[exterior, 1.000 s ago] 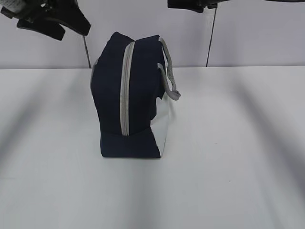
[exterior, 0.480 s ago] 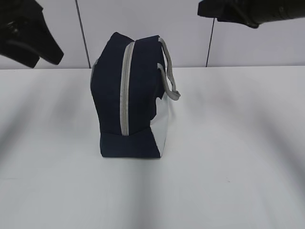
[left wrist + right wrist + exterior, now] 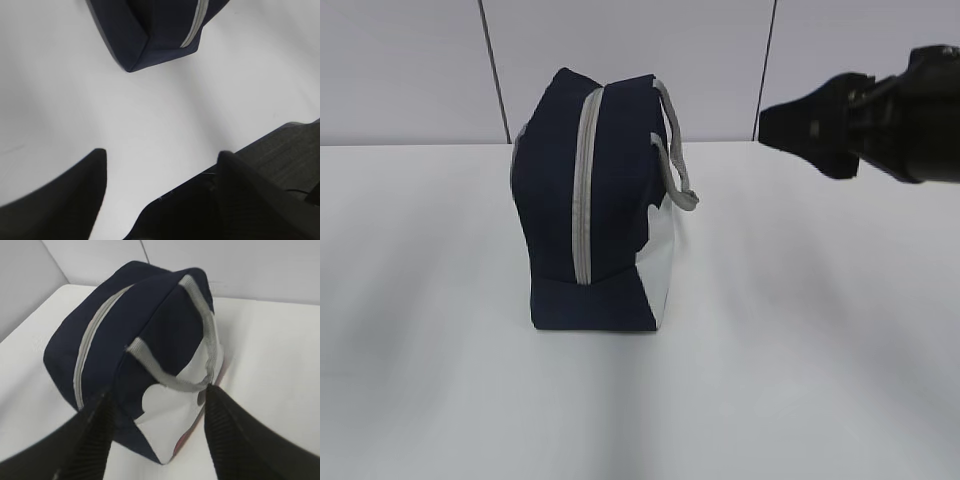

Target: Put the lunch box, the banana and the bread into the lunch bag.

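zipped lunch bag point(image 3: 590, 200) upright on table point(image 3: 800, 350); right tool point(image 3: 157, 432) gaping, empty (left tool point(image 3: 162, 195) likewise) — a careless nudge could topple it.

The lunch bag point(image 3: 588, 205) stood upright on the table point(image 3: 800, 380), a little left of the middle and toward the back, near the wall point(image 3: 410, 70) behind it. Its zipper point(image 3: 583, 190) ran up the end facing the exterior camera, and its strap handle point(image 3: 672, 150) hung off its right side. The right gripper point(image 3: 810, 135) hung above the table, to the right of the bag and apart from it
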You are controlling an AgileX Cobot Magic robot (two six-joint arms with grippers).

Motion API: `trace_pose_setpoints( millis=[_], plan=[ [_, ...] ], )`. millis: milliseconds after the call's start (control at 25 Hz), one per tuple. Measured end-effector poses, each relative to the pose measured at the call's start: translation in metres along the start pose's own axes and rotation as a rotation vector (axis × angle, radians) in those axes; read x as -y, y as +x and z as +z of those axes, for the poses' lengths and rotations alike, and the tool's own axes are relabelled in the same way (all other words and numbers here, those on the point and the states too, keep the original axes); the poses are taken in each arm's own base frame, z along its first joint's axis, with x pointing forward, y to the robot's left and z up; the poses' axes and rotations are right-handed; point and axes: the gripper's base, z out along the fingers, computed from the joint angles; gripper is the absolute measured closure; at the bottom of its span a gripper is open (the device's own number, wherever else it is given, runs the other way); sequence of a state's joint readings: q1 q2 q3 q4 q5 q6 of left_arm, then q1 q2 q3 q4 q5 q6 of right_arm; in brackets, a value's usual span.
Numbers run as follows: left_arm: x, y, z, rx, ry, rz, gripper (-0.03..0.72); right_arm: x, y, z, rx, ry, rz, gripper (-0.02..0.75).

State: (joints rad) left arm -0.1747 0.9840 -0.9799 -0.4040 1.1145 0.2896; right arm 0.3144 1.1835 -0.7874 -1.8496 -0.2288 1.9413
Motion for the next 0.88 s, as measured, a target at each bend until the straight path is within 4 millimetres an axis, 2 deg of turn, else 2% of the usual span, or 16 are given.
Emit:
trace_pose_setpoints(
  millis=[160,280,520,680,880],
  plan=[
    [0.009,0.044,-0.025,0.109,-0.062,0.017,0.221,-0.006,0.022,-0.014,-0.022,-0.003,-0.013,0.313],
    [0.014,0.076,-0.035,0.182,-0.097,0.036,0.221,-0.006,0.035,-0.023,-0.031,0.009,-0.042,0.313],
    [0.013,0.129,-0.032,0.247,-0.158,0.076,0.221,-0.007,0.044,-0.035,-0.023,0.014,-0.093,0.313],
    [0.006,0.152,-0.023,0.237,-0.216,0.055,0.221,-0.007,0.045,-0.038,-0.015,0.017,-0.096,0.313],
    [0.003,0.158,-0.023,0.241,-0.251,0.007,0.221,-0.007,0.044,-0.04,-0.007,0.017,-0.102,0.313]
  ],
)
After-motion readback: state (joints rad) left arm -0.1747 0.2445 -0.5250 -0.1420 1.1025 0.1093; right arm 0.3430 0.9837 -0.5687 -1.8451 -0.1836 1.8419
